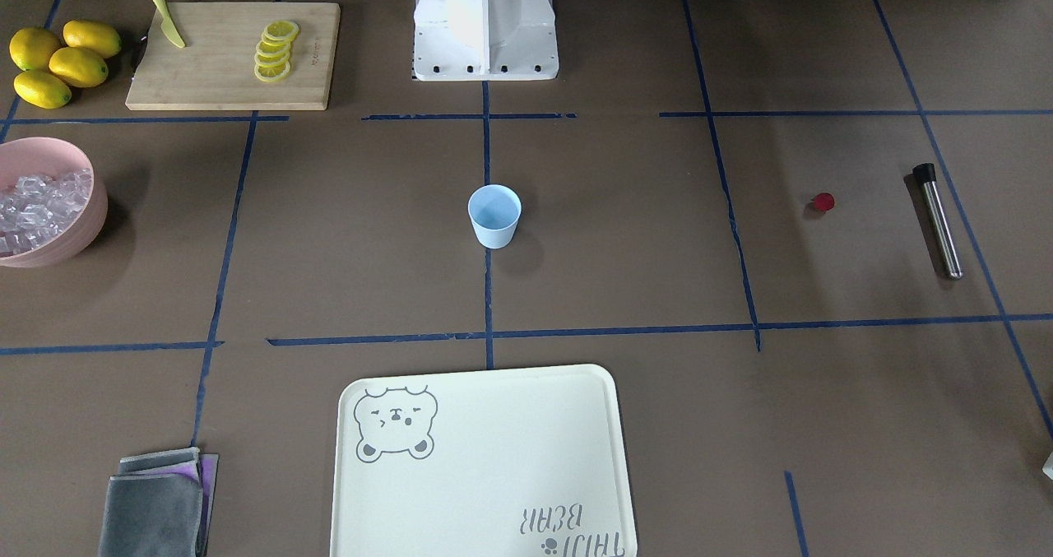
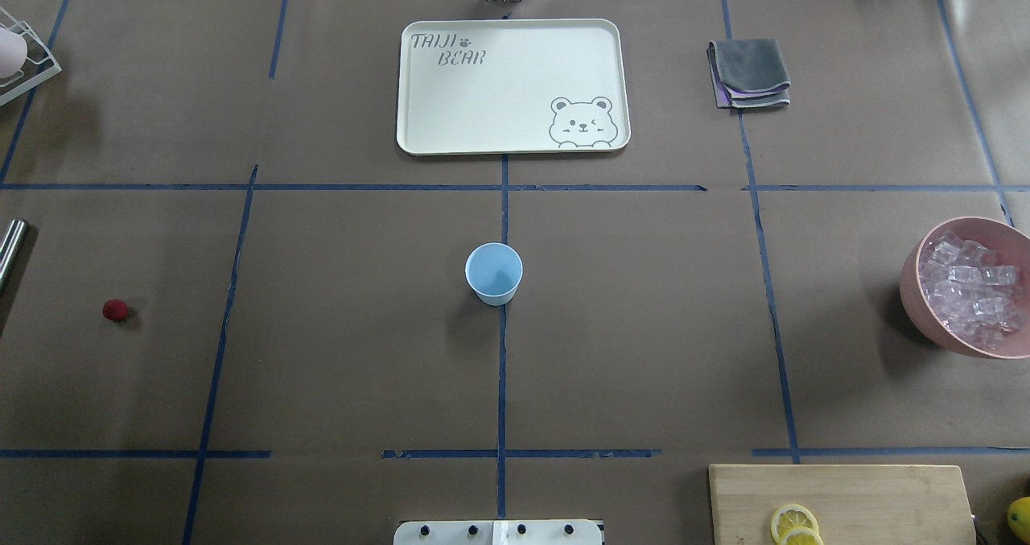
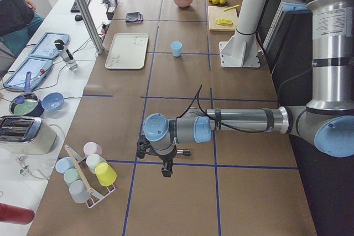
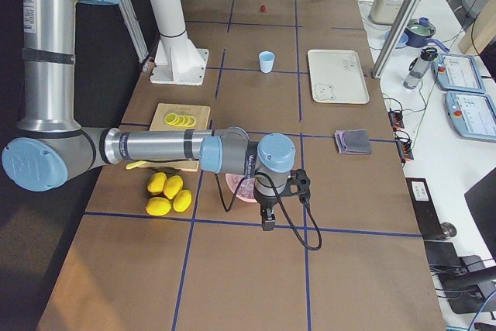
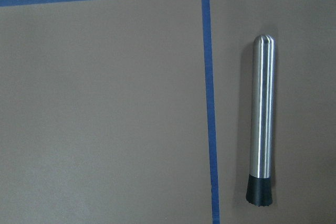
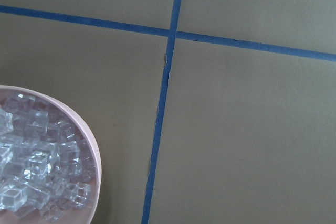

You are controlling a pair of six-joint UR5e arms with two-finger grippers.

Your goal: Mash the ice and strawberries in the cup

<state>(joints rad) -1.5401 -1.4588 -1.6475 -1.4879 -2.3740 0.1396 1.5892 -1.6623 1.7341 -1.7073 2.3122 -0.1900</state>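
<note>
Pale-blue cup (image 1: 494, 215): one; strawberry (image 1: 822, 202): one; ice (image 1: 39, 201): many cubes, one pink bowl (image 1: 92, 221); jaws: cannot tell state.

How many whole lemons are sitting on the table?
4. The lemons lie bunched together beside the cutting board: two next to the board, two further out, one of them nearest the pink bowl. None seems hidden.
</note>
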